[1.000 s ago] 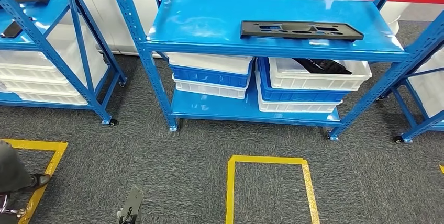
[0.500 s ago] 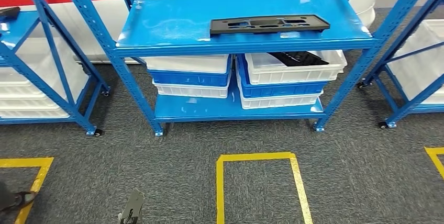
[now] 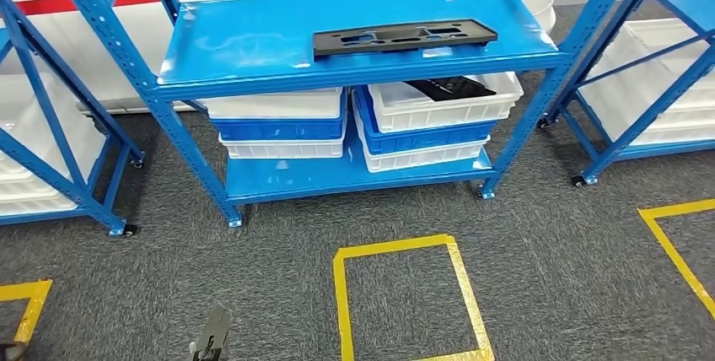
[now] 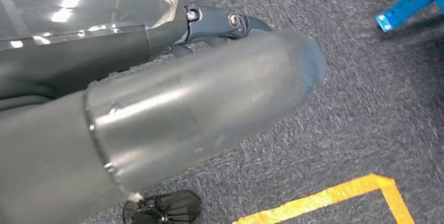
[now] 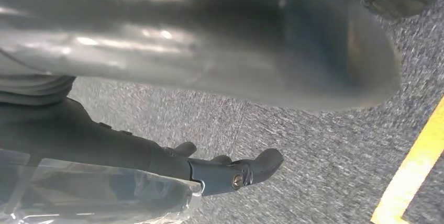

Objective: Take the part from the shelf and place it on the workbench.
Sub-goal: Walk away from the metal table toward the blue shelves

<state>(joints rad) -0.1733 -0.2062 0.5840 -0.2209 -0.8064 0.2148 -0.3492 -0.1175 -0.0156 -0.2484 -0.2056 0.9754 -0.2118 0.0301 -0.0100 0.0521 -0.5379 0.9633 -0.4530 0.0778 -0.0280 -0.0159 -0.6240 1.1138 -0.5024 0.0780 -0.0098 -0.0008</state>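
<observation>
A long flat black part [image 3: 403, 38] with cut-outs lies on the top board of the blue shelf [image 3: 253, 45], right of its middle. Another black part [image 3: 447, 87] rests in a white bin [image 3: 438, 108] one level below. My left hand [image 4: 199, 109] hangs over the grey carpet with its thumb and dark fingers [image 4: 228, 22] apart and nothing in it; its tip [image 3: 211, 342] shows at the bottom of the head view. Over the carpet too, my right hand [image 5: 209, 72] hangs with nothing between its fingers [image 5: 246, 169]. Both hands are far from the shelf.
Stacked blue and white bins [image 3: 278, 121] fill the shelf's lower level. More blue racks stand to the left [image 3: 51, 150] and right [image 3: 641, 83]. A yellow tape square [image 3: 403, 298] marks the carpet in front of the shelf, and another tape outline [image 3: 674, 243] lies at right.
The whole picture has shifted left and tilted, so the camera has moved; the shelf now sits further left. A person's shoe at the lower left has almost left the picture. The hands hang as before.
</observation>
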